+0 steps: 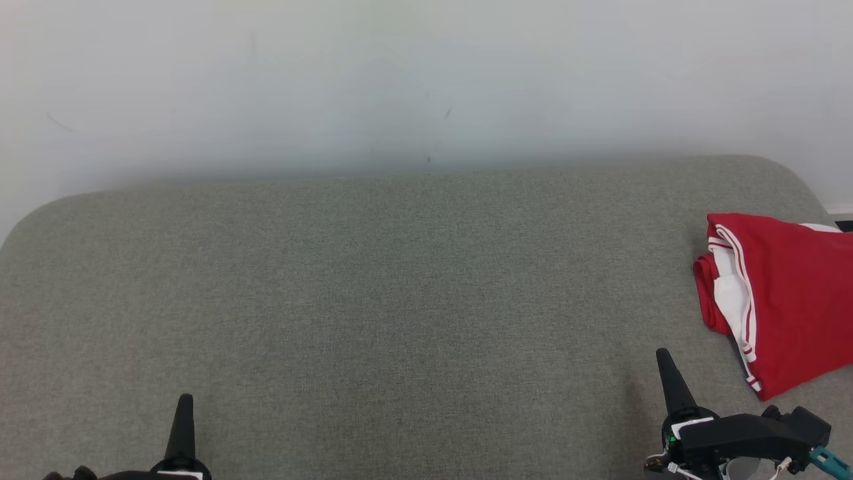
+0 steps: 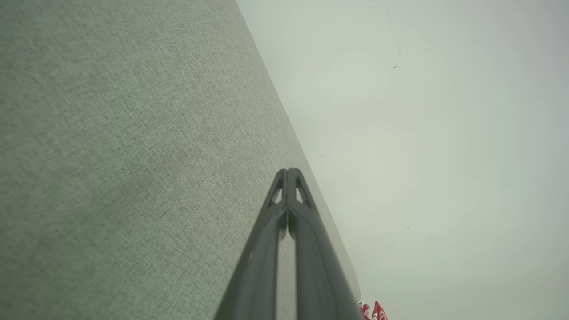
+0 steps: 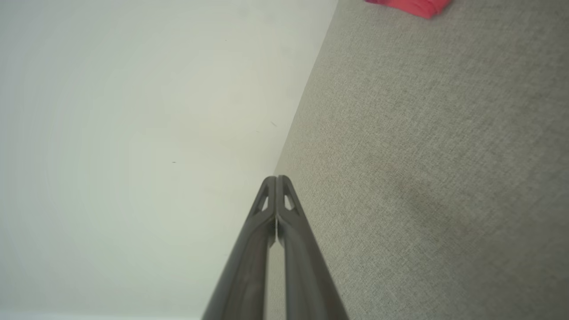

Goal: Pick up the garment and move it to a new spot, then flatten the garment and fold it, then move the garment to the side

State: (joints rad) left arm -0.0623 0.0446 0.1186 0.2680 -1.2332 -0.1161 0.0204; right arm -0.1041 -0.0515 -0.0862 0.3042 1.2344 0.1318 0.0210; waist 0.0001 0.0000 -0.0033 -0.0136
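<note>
- We are holding the left pincer (image 1: 184,402) closed and empty at 7 o'clock.
- We are holding the right pincer (image 1: 664,358) likewise at 5 o'clock.
- The folded red-and-white garment (image 1: 793,293) is lying at 3 o'clock.

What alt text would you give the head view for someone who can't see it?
A folded red garment with white trim lies at the far right of a grey fabric surface. The left claw and right claw rise from the bottom edge, shut, clear of the garment. A pale wall stands behind.
</note>
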